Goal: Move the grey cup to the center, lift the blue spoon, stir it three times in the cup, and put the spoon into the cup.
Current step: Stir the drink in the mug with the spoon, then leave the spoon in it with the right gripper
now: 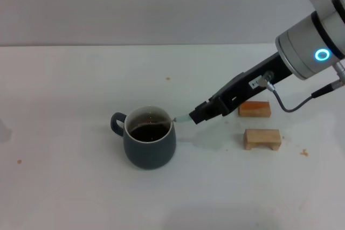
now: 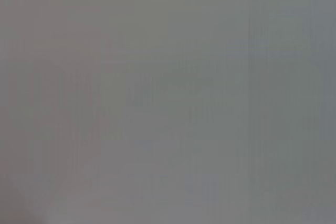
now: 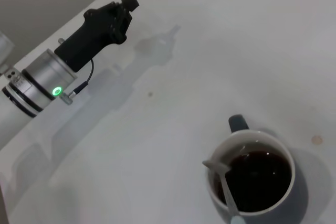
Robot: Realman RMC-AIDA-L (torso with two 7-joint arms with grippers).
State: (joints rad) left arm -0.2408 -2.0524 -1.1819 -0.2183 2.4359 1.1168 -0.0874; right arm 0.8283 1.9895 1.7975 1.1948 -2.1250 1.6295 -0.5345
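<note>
The cup (image 1: 149,145) stands on the white tabletop (image 1: 64,106) near its middle, handle turned to the robot's left, dark brown liquid inside. The right gripper (image 1: 195,116) reaches in low from the right and ends just beside the cup's rim, pinching the pale-blue handle of the spoon (image 1: 181,118). The spoon slants over the rim; in the right wrist view its metal bowl (image 3: 217,167) sits above the liquid against the inner wall, while the neck dips down toward the near rim. Two wooden blocks lie under the right arm, apart from the cup: one (image 1: 254,109) farther back, one (image 1: 262,138) nearer. The left gripper (image 3: 123,8) shows only in the right wrist view, hanging over the tabletop well away from the cup; it is pressed together
</note>
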